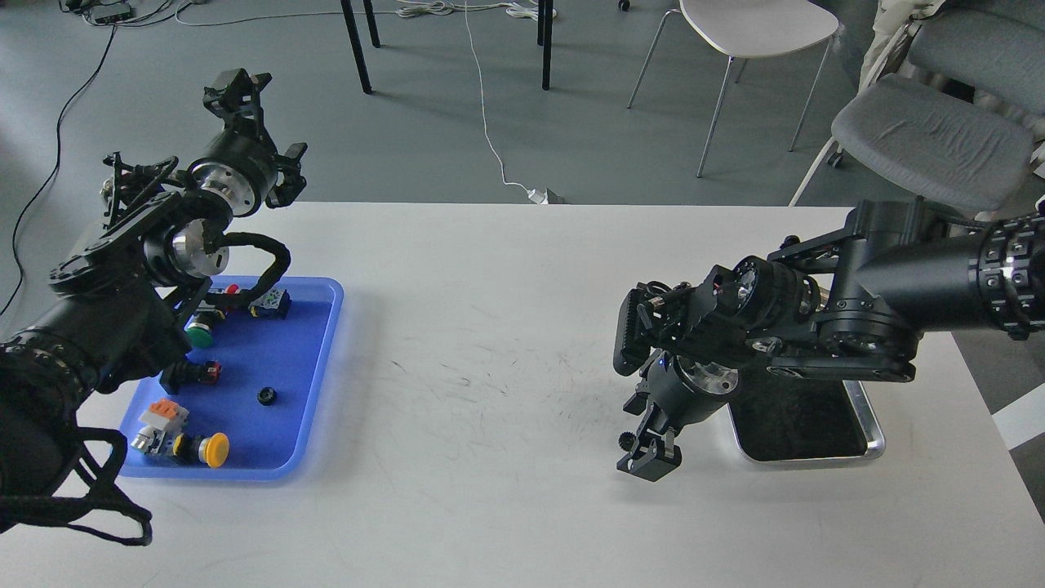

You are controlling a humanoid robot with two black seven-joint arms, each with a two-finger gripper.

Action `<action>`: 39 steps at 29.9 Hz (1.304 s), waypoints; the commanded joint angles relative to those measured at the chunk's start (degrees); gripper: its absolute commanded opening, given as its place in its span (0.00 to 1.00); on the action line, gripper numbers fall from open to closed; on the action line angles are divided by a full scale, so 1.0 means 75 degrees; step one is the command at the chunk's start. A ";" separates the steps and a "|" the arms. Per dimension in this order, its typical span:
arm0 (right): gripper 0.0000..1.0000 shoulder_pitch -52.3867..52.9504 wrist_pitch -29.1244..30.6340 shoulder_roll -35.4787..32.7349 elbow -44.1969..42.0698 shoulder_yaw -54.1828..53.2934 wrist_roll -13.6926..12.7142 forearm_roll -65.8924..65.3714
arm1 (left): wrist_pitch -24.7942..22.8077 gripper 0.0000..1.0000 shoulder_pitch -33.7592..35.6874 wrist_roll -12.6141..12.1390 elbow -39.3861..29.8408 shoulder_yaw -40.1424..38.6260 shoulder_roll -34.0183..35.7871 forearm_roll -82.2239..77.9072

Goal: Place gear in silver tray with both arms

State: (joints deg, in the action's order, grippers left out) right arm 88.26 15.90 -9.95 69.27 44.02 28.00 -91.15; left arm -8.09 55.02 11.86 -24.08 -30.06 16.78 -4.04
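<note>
gear (pixel 626 441) pinched in right gripper (pixel 645 454) beside silver tray (pixel 873 425).

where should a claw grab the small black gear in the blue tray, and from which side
Take the small black gear by its outer rim, coming straight down from above. It seems to lie flat on the blue tray floor with bare space all round, so opposite sides look free for two fingers. The left claw, raised behind the tray, looks nearer than the right claw.
</note>
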 commanded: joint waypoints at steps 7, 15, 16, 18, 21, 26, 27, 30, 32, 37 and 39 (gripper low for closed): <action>0.66 0.0009 0.0001 0.0096 -0.0072 0.0142 0.0000 -0.0234 | 0.0001 0.99 0.0000 0.0000 -0.0001 0.0000 0.0035 0.0000; 0.57 0.0021 0.0001 0.0120 -0.0072 0.0166 0.0000 -0.0234 | -0.0046 0.99 0.0000 0.0000 0.0011 0.0000 0.0082 0.0000; 0.55 0.0021 0.0001 0.0166 -0.0072 0.0166 0.0000 -0.0234 | -0.0046 0.99 0.0000 0.0000 0.0011 0.0000 0.0082 0.0000; 0.54 0.0010 0.0001 0.0260 -0.0107 0.0178 0.0000 -0.0234 | -0.0046 0.99 0.0000 0.0000 0.0011 0.0011 0.0082 0.0000; 0.54 0.0021 0.0001 0.0272 -0.0096 0.0166 0.0000 -0.0234 | -0.0046 0.99 -0.0011 0.0000 0.0011 0.0000 0.0082 0.0000; 0.50 0.0033 0.0001 0.0331 -0.0131 0.0189 0.0000 -0.0234 | -0.0069 0.99 -0.0012 0.0000 0.0011 0.0000 0.0117 0.0000; 0.50 0.0033 0.0001 0.0331 -0.0131 0.0190 0.0000 -0.0234 | -0.0069 0.99 -0.0012 0.0000 0.0011 0.0000 0.0118 0.0000; 0.49 0.0033 0.0012 0.0319 -0.0154 0.0225 0.0000 -0.0234 | -0.0069 0.99 -0.0012 0.0000 0.0011 0.0000 0.0118 0.0012; 0.49 0.0033 0.0012 0.0319 -0.0154 0.0236 0.0000 -0.0234 | -0.0069 0.99 -0.0012 0.0000 0.0011 0.0000 0.0129 0.0000; 0.49 -0.0026 0.0001 0.0319 -0.0271 0.0318 0.0000 -0.0234 | -0.0069 0.99 -0.0035 0.0000 0.0011 0.0000 0.0129 0.0012; 0.49 -0.0037 0.0012 0.0319 -0.0306 0.0319 0.0000 -0.0234 | -0.0069 0.99 -0.0035 0.0000 0.0011 0.0000 0.0129 0.0012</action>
State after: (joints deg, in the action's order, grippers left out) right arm 88.20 15.99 -7.57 67.35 46.24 28.00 -92.90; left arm -8.62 54.82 11.87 -24.05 -30.06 17.76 -3.96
